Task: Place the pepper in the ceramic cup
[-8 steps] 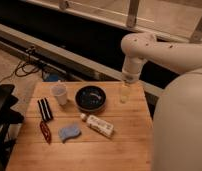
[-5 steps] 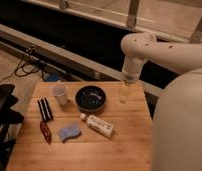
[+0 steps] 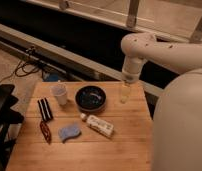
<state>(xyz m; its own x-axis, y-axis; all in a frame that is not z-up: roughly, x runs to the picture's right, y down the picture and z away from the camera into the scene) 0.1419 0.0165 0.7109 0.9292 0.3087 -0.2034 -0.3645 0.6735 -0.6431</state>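
The dark red pepper point(image 3: 45, 131) lies on the wooden table point(image 3: 129, 145) near its left edge, just below a black-and-white striped block point(image 3: 44, 109). The small white ceramic cup point(image 3: 59, 93) stands upright at the back left, up and to the right of the pepper. My gripper point(image 3: 125, 94) hangs from the white arm over the table's back right, to the right of the dark bowl point(image 3: 91, 98), far from both pepper and cup.
A blue sponge point(image 3: 69, 132) lies to the right of the pepper. A white bottle point(image 3: 97, 124) lies on its side in front of the bowl. The robot's white body point(image 3: 181, 125) fills the right side. Cables lie on the floor at the back left.
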